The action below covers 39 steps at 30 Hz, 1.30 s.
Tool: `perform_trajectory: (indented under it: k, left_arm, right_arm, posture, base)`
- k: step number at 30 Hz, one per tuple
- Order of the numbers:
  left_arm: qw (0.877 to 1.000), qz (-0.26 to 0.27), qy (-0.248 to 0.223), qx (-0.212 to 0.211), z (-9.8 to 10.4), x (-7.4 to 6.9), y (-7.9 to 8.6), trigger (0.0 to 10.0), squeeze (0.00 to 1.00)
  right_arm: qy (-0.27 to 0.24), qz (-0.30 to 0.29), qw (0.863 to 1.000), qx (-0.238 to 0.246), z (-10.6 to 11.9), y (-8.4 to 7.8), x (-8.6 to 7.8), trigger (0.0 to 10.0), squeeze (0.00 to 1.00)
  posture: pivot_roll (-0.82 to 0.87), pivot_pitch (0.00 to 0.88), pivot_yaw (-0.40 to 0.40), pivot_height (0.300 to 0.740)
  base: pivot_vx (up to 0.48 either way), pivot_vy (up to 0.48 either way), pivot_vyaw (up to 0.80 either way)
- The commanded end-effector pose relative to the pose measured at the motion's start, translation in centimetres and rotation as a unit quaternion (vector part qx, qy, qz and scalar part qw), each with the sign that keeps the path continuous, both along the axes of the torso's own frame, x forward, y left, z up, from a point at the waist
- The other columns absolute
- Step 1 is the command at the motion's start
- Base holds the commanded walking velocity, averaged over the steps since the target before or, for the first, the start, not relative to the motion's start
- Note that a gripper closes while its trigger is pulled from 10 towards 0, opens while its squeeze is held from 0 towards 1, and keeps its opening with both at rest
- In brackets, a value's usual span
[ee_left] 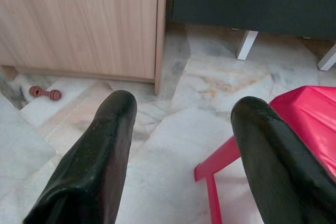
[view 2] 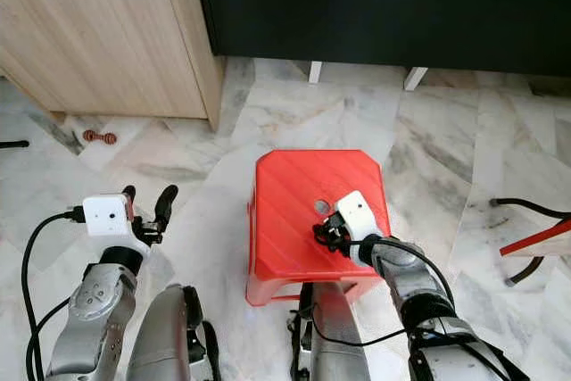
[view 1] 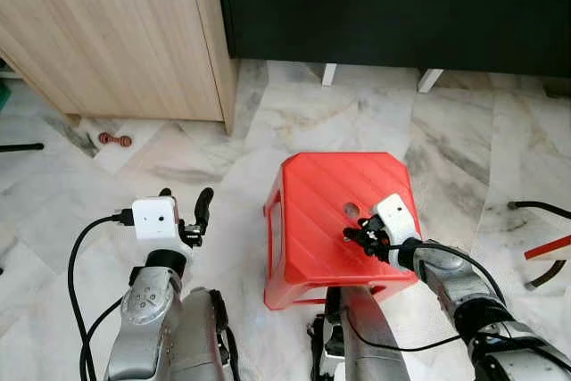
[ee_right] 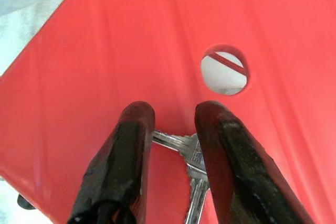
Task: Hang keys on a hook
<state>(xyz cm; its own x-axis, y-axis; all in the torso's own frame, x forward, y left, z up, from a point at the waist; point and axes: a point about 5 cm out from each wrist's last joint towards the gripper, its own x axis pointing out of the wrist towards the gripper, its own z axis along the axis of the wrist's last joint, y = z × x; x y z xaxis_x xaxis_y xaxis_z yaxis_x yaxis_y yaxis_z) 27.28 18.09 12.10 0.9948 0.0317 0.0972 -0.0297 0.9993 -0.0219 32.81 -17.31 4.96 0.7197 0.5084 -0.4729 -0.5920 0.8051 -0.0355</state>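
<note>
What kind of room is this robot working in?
Probably a home living area: marble floor, a wooden cabinet beside a dark unit, and a red stool with keys on it.

Red plastic stool (view 1: 312, 220): square top with cut corners and fine diagonal ribbing, round hole (ee_right: 224, 70) near the centre. Silver keys (ee_right: 192, 157) lie flat on the top, just beside the hole, towards the stool's near right corner. The stool stands on a pale marble floor (view 1: 357, 113). Also on the floor: a small reddish dumbbell-shaped object (view 1: 114, 139), close to the foot of a wooden cabinet (view 1: 116, 33), well apart from the stool.
</note>
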Motion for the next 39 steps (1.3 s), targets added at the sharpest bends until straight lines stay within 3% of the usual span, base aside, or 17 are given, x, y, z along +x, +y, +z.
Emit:
perform_trajectory:
  k: [1,4,26,39]
  left_arm:
    - [1.0,-0.003,0.01,0.008,-0.5,-0.2,0.1,10.0,0.0]
    - [1.0,-0.003,0.01,0.009,-0.6,-0.2,0.1,10.0,0.0]
    - [1.0,-0.01,0.009,0.006,-0.7,0.2,-0.3,10.0,0.0]
    - [1.0,-0.01,0.008,0.007,-0.7,0.1,-0.4,10.0,0.0]
  right_arm:
    - [0.014,-0.003,1.0,-0.009,-0.7,-0.4,-0.6,10.0,0.0]
    - [0.014,-0.014,0.999,-0.03,-0.7,-0.6,-0.5,10.0,0.0]
    - [0.017,-0.05,0.998,-0.033,-0.9,-1.8,-1.8,10.0,0.0]
    - [0.013,-0.082,0.996,-0.036,-0.9,-2.0,-1.6,10.0,0.0]
  posture:
    - [-0.05,0.322,-0.077,0.619]
    - [-0.06,0.32,-0.079,0.619]
    - [-0.07,0.314,-0.08,0.619]
    - [-0.07,0.315,-0.078,0.619]
  base:
    - [0.0,0.0,0.0]
    - [0.0,0.0,0.0]
    - [0.0,0.0,0.0]
    - [0.0,0.0,0.0]
